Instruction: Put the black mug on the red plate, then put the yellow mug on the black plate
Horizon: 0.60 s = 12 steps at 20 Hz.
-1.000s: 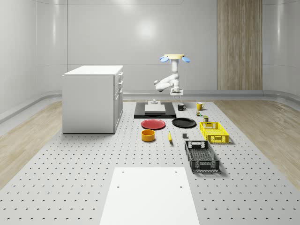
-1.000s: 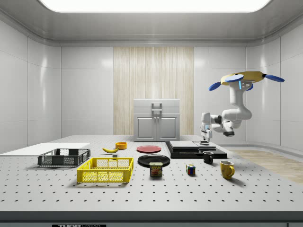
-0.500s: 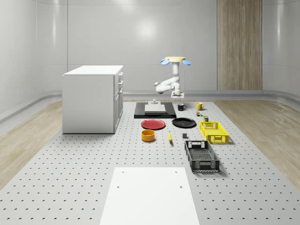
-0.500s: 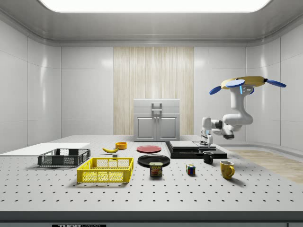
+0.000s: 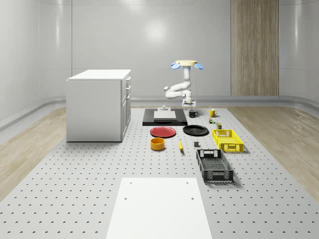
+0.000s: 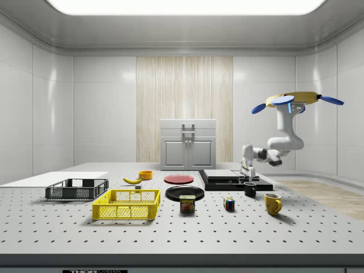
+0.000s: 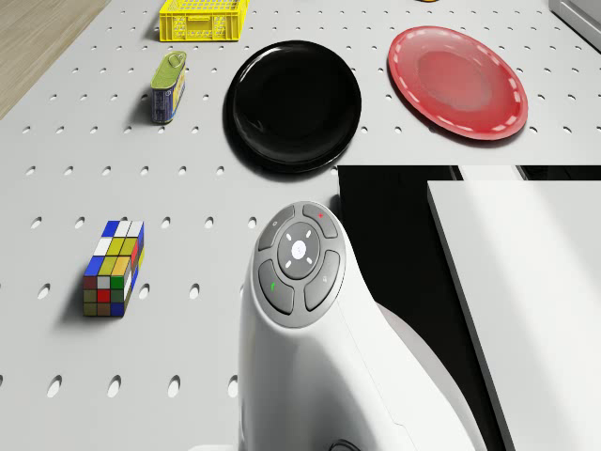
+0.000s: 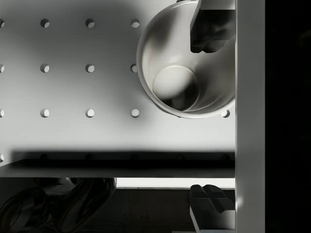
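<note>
The black mug stands on the table beside the dark platform. The drone hovers above it, arm bent down. My gripper hangs open just above the mug. In the wrist view the mug is seen from above; one fingertip is over its opening, the other over the platform edge. The yellow mug stands further to the whole-scene view's right. The red plate and black plate lie side by side, nothing on them.
A white cabinet stands at the whole-scene view's left. A Rubik's cube and a can lie near the mugs. A yellow basket, black basket, orange bowl and banana sit nearer the front.
The drone has sunk a little and the arm has lowered, bringing the open gripper down closer over the black mug. The mugs and plates have not moved.
</note>
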{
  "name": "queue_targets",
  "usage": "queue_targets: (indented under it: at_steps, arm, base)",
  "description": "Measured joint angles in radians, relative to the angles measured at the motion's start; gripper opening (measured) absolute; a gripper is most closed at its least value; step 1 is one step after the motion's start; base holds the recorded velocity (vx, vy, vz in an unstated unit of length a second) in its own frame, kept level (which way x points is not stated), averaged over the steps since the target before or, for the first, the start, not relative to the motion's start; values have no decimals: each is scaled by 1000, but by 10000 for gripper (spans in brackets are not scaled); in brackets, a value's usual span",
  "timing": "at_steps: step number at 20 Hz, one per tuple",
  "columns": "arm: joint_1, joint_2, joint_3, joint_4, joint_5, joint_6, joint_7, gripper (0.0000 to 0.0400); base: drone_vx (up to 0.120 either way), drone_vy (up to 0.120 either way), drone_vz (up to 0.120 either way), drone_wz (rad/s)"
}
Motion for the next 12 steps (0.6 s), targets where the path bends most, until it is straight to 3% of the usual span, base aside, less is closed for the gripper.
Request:
queue_targets:
  at_steps: [12]
  arm:
    - [-50, -34, -48, 43, -42, 66, 21, 400]
  base:
    - [0, 0, 0, 0]
